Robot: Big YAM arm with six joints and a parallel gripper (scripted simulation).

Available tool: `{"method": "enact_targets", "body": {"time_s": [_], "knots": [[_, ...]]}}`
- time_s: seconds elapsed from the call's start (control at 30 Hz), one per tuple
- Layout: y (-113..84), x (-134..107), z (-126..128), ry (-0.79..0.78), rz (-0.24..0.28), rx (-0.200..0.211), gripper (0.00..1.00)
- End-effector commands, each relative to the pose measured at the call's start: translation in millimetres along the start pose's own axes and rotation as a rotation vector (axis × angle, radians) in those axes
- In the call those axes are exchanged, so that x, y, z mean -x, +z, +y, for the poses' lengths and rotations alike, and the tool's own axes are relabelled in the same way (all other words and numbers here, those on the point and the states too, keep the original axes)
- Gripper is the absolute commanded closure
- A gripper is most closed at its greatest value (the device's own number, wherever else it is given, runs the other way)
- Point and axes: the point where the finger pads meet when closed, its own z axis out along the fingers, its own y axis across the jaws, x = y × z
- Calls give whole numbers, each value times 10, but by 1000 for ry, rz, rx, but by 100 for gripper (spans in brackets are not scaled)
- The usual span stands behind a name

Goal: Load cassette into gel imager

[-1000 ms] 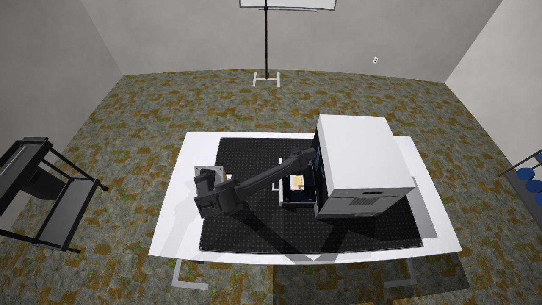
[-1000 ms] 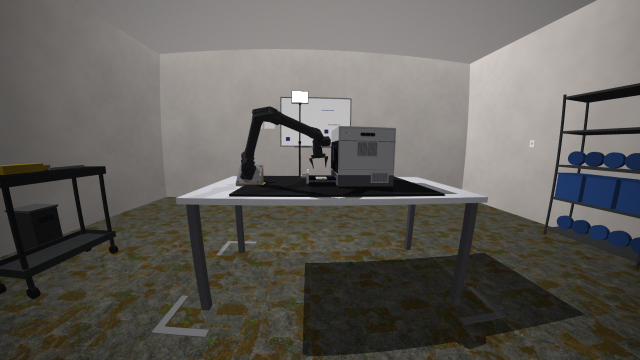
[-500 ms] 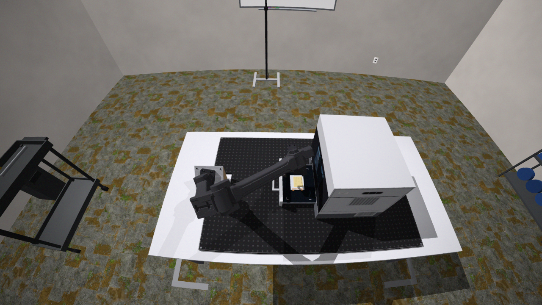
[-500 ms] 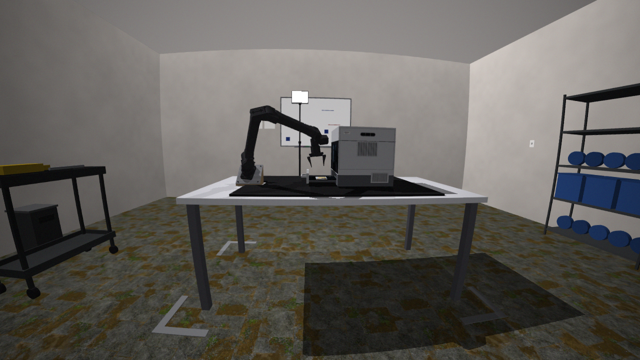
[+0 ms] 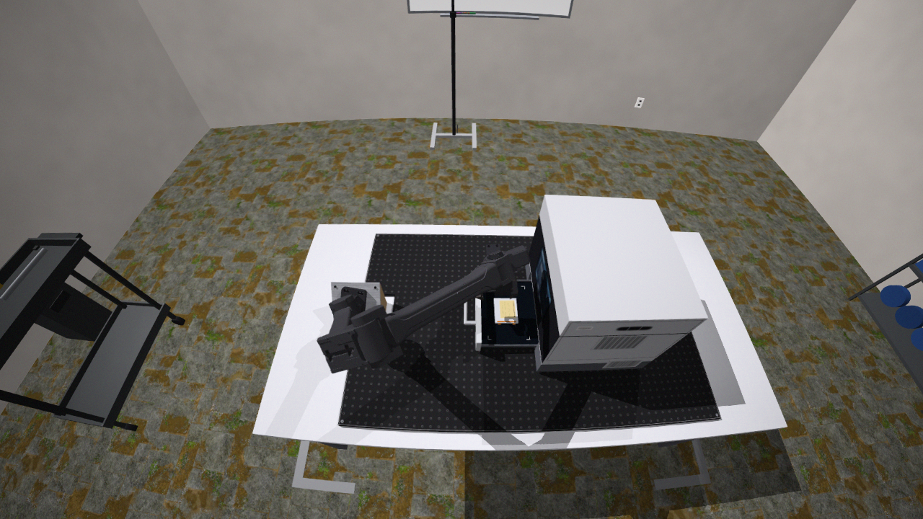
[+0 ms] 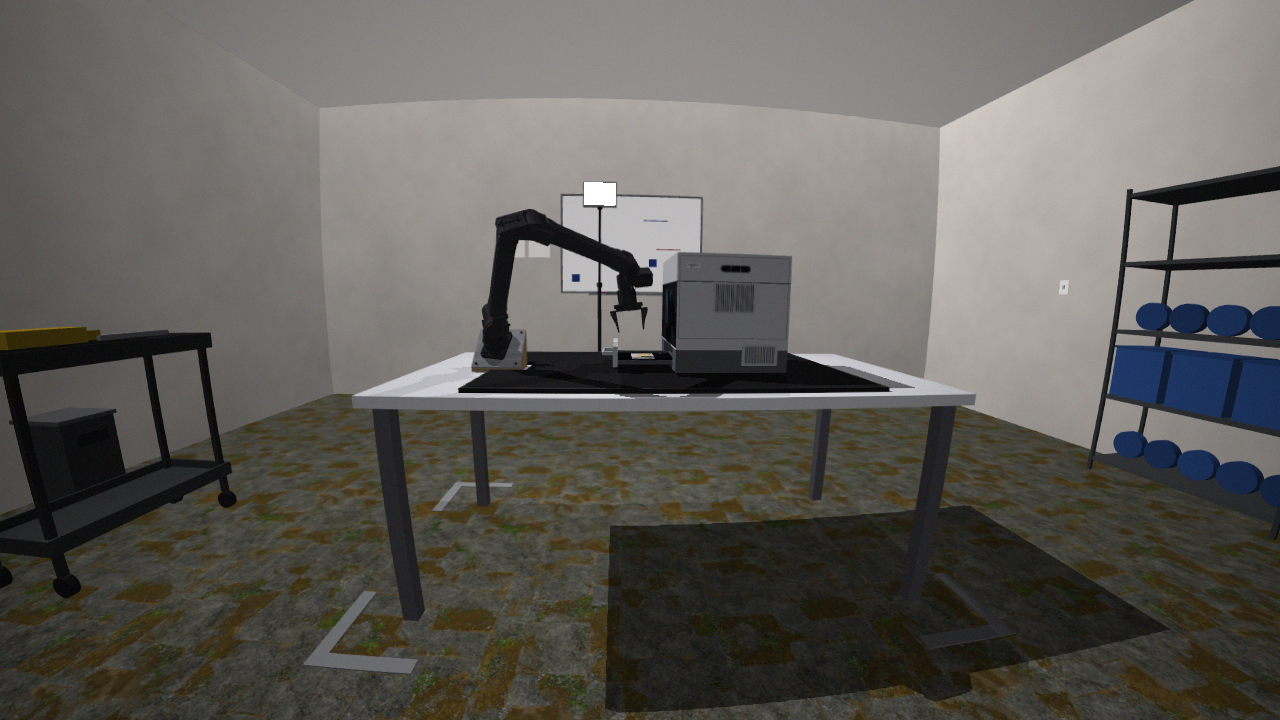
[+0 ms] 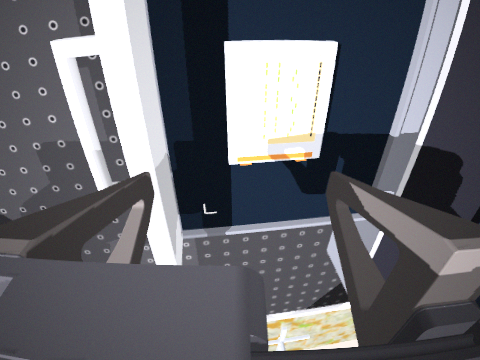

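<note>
The finished cassette [image 5: 505,308] [image 6: 640,356] [image 7: 280,100], a white plate with orange lanes, lies flat on the dark glass [image 7: 200,107] of the imager's drawer, which stands pulled out. It lies lengthwise inside the white corner marks [image 7: 208,210], nearer the far end in the top view. The imager IM [image 5: 606,258] [image 6: 729,308] is a white and grey box standing upright on the board. My gripper [image 6: 629,319] [image 7: 240,182] is open and empty, hanging well above the drawer near the imager's front face. The drawer's white front [image 7: 134,107] [image 5: 478,326] carries a handle [image 7: 67,74].
A black perforated board [image 5: 438,387] covers the white table [image 5: 290,387]. The arm's base [image 5: 353,296] stands at the board's left. A black cart [image 5: 64,309] stands left of the table, a shelf with blue items [image 6: 1199,358] to the right, and a whiteboard stand [image 5: 453,64] behind.
</note>
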Motion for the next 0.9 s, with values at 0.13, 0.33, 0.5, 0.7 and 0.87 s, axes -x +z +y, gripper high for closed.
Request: {"method": "enact_targets", "body": {"time_s": [0.13, 0.33, 0.5, 0.7, 0.87], "knots": [[-234, 25, 47, 1, -10, -28, 8], [-280, 24, 111, 1, -10, -28, 8], [-319, 24, 165, 1, -10, -27, 8], [-349, 23, 208, 1, -10, -27, 8], [-388, 23, 262, 1, -10, -27, 8]]}}
